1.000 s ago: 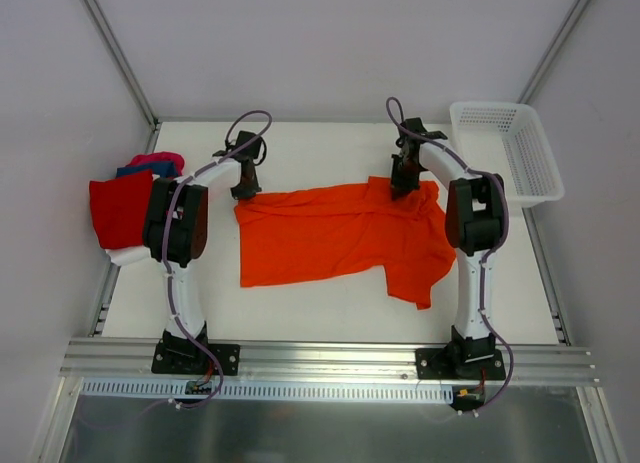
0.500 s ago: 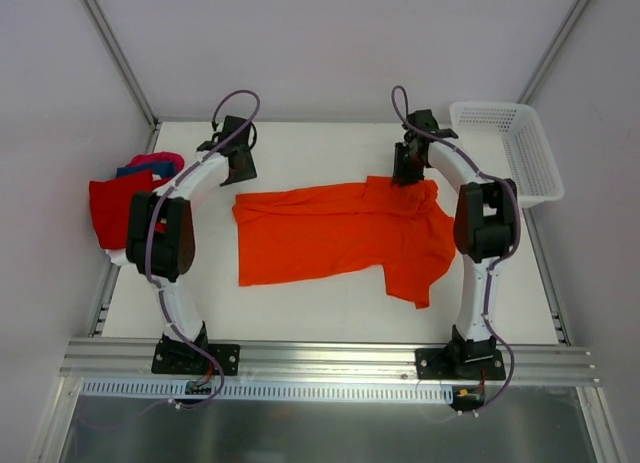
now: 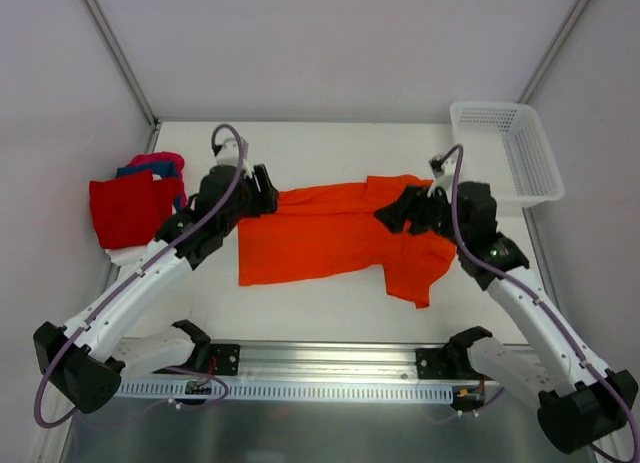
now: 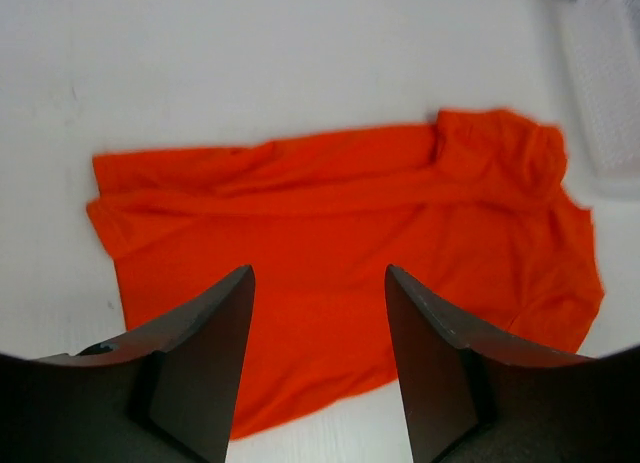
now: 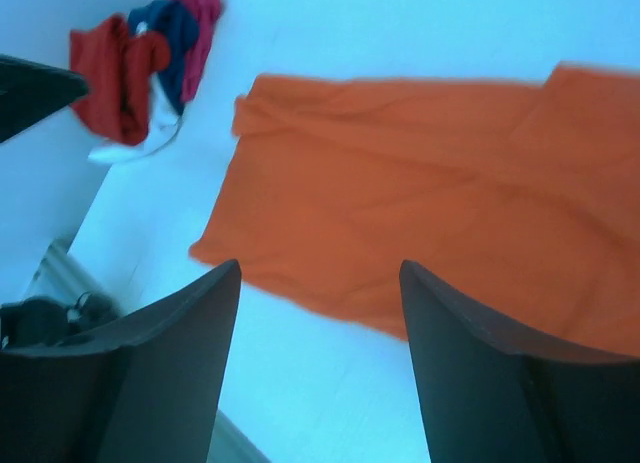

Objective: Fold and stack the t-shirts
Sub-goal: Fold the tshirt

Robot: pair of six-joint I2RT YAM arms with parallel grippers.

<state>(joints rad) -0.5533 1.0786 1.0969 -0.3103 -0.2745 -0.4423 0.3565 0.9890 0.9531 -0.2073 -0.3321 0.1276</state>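
T-shirt flat below, ungripped | left end effector spread | right end effector spread

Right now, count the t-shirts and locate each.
5: orange shirt spread in the middle; red shirt, blue shirt, magenta shirt and white shirt heaped at the left edge. More may hide underneath.

Two white arms with black joints and dark hands

The white-shelled left arm and white-shelled right arm have bulky black joint housings, a thin purple cable looping along each, and flat black base plates. The dark left hand and dark right hand have wedge-shaped matte fingers.
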